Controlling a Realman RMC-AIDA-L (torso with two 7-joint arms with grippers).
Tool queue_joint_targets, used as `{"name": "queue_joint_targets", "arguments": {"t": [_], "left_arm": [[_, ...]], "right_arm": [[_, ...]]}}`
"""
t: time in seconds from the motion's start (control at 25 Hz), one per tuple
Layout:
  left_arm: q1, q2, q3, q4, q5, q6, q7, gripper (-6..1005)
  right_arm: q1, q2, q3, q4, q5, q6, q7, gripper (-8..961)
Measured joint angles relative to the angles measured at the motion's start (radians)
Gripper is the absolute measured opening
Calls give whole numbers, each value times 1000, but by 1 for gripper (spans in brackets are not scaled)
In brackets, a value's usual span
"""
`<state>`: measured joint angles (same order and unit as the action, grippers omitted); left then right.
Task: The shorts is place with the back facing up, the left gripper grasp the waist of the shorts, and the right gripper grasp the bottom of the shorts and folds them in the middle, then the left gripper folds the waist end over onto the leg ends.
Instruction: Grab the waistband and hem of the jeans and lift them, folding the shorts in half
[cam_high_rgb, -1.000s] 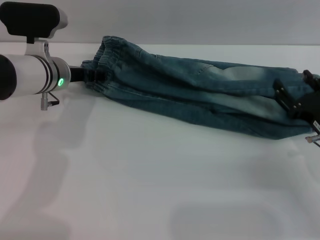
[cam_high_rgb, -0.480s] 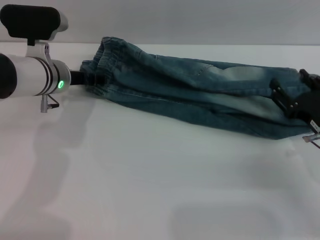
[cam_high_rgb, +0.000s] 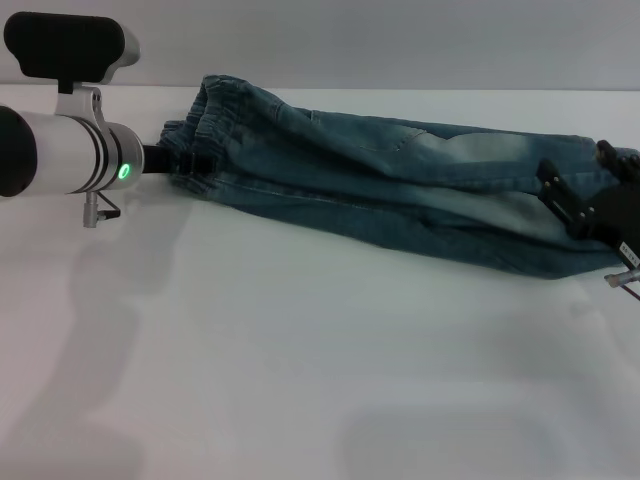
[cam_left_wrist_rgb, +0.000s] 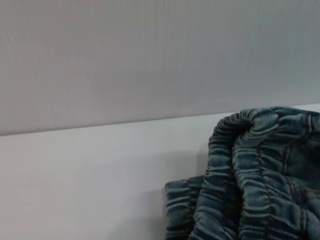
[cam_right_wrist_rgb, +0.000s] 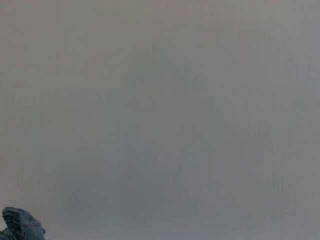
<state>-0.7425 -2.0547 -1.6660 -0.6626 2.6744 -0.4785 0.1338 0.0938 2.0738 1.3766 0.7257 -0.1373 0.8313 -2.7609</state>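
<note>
- Lying folded lengthwise across the far white table (cam_high_rgb: 300, 380), the shorts (cam_high_rgb: 400, 190) stretch left to right.
- Left gripper (cam_high_rgb: 178, 162) clamps the waist (cam_high_rgb: 205, 130).
- Right gripper (cam_high_rgb: 585, 205) pinches the leg hems (cam_high_rgb: 575, 262).

Even, soft light; faint shadows on the table (cam_high_rgb: 300, 380); slight blur

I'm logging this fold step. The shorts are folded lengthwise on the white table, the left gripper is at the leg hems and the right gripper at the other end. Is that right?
Not quite: the ends are swapped. In the head view the left gripper is at the gathered waist of the shorts, and the right gripper is at the leg ends. The shorts do lie folded lengthwise on the white table.
</note>
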Motion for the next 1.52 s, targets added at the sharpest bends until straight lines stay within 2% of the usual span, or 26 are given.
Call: {"name": "queue_joint_targets", "arguments": {"t": [0.6,1.08,1.52], "left_arm": [[0,1,-42,7,6,25,0,847],[-37,1,-43,64,7,40,1,832],[-43,1,-43,76,4,44,3,819]], "right_arm": [[0,-1,-1,1,-1,0,1,704],[4,-3,-2,1,-2,0,2,705],[2,-5,-9,1,-2,0,3,704]]}}
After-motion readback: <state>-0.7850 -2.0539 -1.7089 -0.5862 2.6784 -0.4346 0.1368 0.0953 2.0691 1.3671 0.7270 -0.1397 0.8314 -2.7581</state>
